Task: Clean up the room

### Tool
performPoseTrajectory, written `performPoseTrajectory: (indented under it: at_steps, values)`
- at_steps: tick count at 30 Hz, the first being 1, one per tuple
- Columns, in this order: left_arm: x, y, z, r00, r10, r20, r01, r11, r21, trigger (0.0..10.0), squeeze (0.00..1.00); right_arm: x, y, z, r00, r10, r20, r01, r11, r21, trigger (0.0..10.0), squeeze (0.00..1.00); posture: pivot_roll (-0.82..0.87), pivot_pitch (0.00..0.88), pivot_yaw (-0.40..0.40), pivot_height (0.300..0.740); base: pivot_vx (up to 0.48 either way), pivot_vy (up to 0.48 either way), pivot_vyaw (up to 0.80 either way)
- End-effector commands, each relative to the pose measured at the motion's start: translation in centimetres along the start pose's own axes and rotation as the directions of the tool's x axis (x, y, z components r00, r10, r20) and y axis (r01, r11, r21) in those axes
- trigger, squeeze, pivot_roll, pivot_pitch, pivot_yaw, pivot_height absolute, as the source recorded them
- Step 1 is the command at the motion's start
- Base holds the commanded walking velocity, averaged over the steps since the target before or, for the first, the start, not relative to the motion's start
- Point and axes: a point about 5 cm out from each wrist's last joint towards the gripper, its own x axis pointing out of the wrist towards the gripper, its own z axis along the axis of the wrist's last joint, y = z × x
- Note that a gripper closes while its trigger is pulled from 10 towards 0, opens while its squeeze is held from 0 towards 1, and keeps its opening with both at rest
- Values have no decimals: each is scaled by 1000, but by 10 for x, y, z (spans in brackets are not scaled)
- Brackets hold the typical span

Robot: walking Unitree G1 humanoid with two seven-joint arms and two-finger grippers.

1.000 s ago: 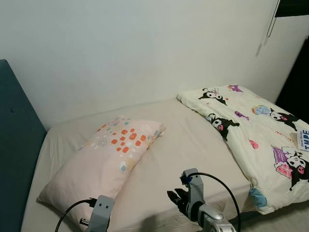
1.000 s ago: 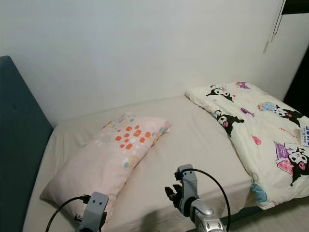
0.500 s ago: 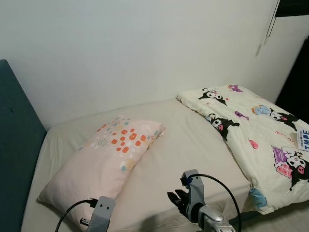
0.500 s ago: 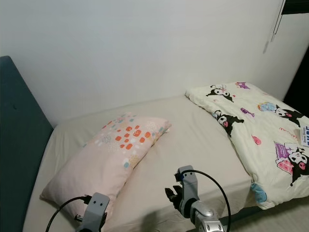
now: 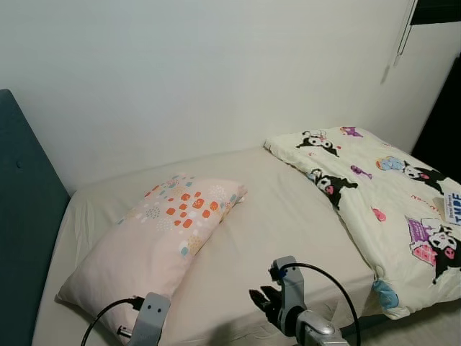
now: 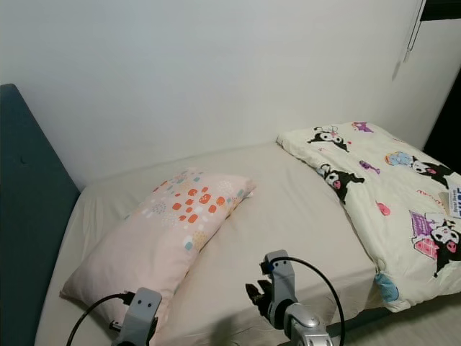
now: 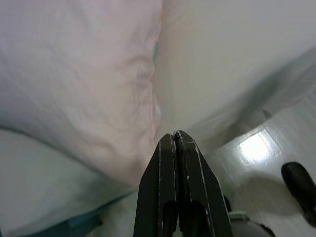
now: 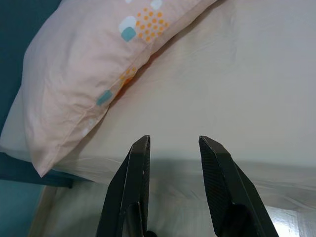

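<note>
The pillow (image 5: 160,240), pale pink with orange, teal and white patches, lies slantwise on the left half of the bed (image 5: 288,216), its near corner close to the front edge of the mattress. You are looking down at a bed dressed in a plain cream sheet, pushed against a bare white wall (image 5: 202,72), with a dark teal headboard (image 5: 25,231) rising along its left side. On the right half lies a cream blanket (image 5: 389,209) printed with black cartoon characters, folded back so that the middle of the sheet stays bare; its lower corner hangs over the front edge of the mattress. A white tag with blue lettering (image 5: 453,207) rests on the blanket near the right margin. A thin cord (image 5: 400,40) hangs down the wall in the far right corner.

Your left gripper (image 7: 175,139) hangs low at the near corner of the pillow, its fingers pressed together with nothing between them. Your right gripper (image 8: 174,144) hovers at the front edge of the mattress, just right of the pillow, fingers parted and empty. In the left wrist view you can see pale floor (image 7: 276,148) beside the bed and a dark shoe-like shape (image 7: 301,190).
</note>
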Motion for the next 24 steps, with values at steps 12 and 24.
performPoseTrajectory:
  at_steps: [12,24]
  values:
    - [7,-7,28,995,-5,98,9,999,-36,10000,0,-1,10,-8,999,41,-17,-41,999,6,10000,0,-43,0,33,738,0,0,0]
    - [-3,-17,12,998,-35,56,36,999,-24,10000,0,-2,12,-12,1000,25,-19,-25,999,21,10000,0,-52,0,33,738,0,0,0]
